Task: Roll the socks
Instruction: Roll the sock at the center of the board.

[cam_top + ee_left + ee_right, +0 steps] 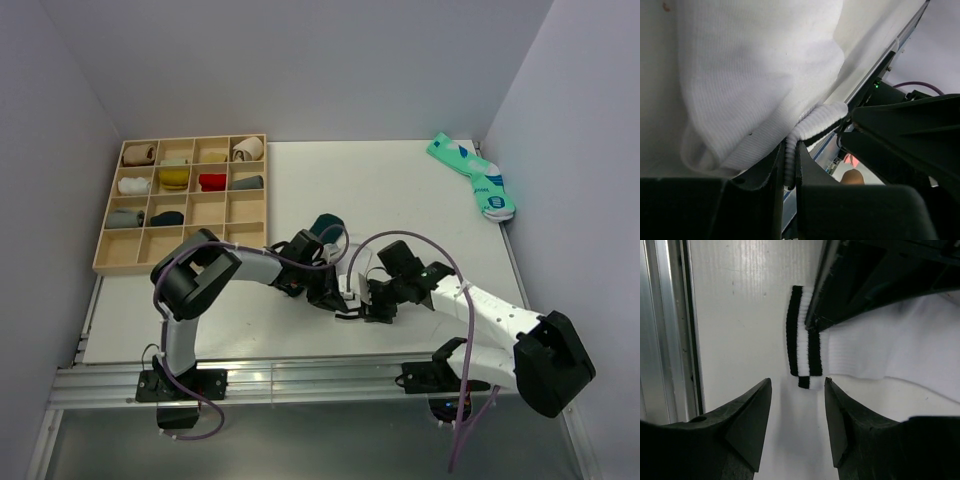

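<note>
Lying flat near the front edge of the worktop (400,190), the white sock (880,350) is the item in work. Its black-striped cuff (802,347) points toward the robot's side. In the right wrist view the long axis runs from the cuff away to the right, with the stripes crosswise to it.

The left pincer (790,155) is closed on a ribbed fold of this sock. The fabric is clamped between both fingers, at the cuff itself.

The right pincer (796,390) stands open and holds nothing. The cuff's end lies just ahead of it, roughly on the line between its two fingers and nearer the right-hand one. The right arm is therefore the free arm. Judged from this layout, a short straight advance would bring the cuff between the fingers.

The dark green sock (325,226) lies just beyond the left pincer, farther from the front edge and partly hidden under the left arm.

Clearances:
- The metal rail (670,340) along the front edge is near the cuff. Room on that side is tight.
- Bare worktop extends away from the arms and to the right.
- The tray (100,262) of rolled socks sits well apart at far left.
- The mint-green pair (478,178) sits well apart at far right.
</note>
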Tool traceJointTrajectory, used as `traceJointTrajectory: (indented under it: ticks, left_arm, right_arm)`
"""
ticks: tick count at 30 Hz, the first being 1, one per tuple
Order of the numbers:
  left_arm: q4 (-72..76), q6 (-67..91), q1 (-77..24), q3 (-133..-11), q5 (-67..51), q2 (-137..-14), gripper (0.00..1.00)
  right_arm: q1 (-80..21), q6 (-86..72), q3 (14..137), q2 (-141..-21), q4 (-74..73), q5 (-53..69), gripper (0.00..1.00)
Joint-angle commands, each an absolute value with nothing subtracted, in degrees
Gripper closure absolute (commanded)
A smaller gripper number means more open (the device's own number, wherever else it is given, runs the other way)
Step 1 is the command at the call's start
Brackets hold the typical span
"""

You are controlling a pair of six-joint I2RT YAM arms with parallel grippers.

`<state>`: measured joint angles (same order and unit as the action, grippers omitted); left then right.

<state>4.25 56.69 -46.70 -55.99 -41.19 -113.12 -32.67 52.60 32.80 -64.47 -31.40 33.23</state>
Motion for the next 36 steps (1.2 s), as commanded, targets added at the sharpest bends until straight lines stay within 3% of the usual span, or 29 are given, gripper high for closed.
traceJointTrajectory:
  ticks: [1,23,26,29,36]
  left_arm:
    - [2.63,55.63,-46.50,-53.18,-39.81,-116.28,1.00]
    - [5.62,54.67,-45.53,-53.88,-46.14,-118.39,1.00]
    - [7.90,55.54,-45.53,-53.27,-47.80,-118.21,1.00]
    - [8.70,55.64,-45.53,-53.44,-48.78,-117.86,0.96]
    - [9.58,54.67,-44.30,-55.19,-48.17,-116.63,0.78]
  right_arm:
    - [-35.76,53.18,31.73,-63.90,-27.51,31.65,0.46]
    - [-45.17,48.78,29.18,-70.13,-17.14,22.50,0.53]
    - [-45.44,48.16,29.44,-71.01,-16.79,21.88,0.57]
    - [-45.44,47.73,29.71,-71.89,-17.40,22.06,0.68]
    - [-45.35,48.16,30.50,-72.16,-22.31,19.96,0.83]
